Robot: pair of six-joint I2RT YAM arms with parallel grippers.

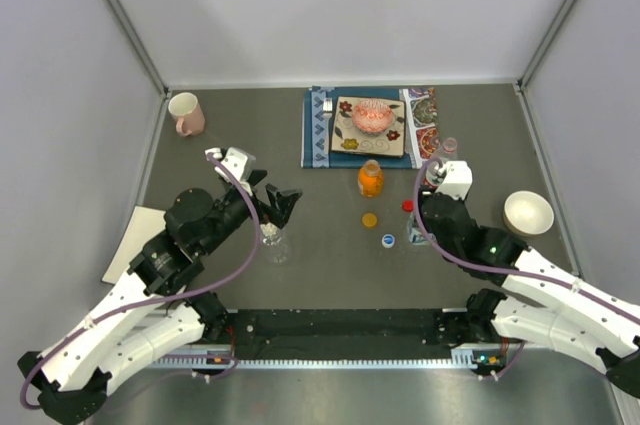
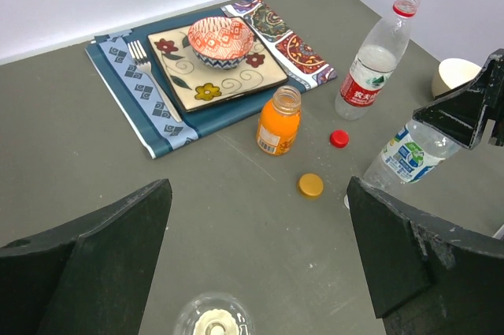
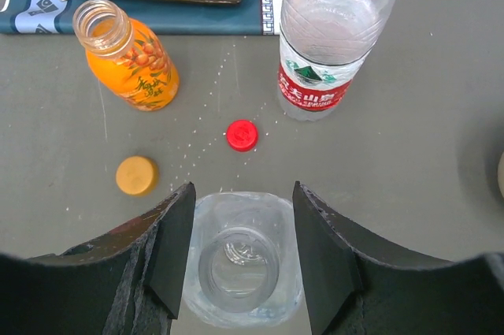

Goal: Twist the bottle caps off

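The plain clear bottle stands under my open left gripper, its white cap on and low between the wide-apart fingers. My right gripper is part open around the uncapped blue-white label bottle, a finger on each side. This bottle also shows in the left wrist view. The blue cap, orange cap and red cap lie loose on the table. The short orange bottle and the red-label bottle stand open.
A blue placemat with a square plate, a patterned bowl and a fork lies at the back. A pink mug stands back left, a white bowl at the right, and a white sheet at the left.
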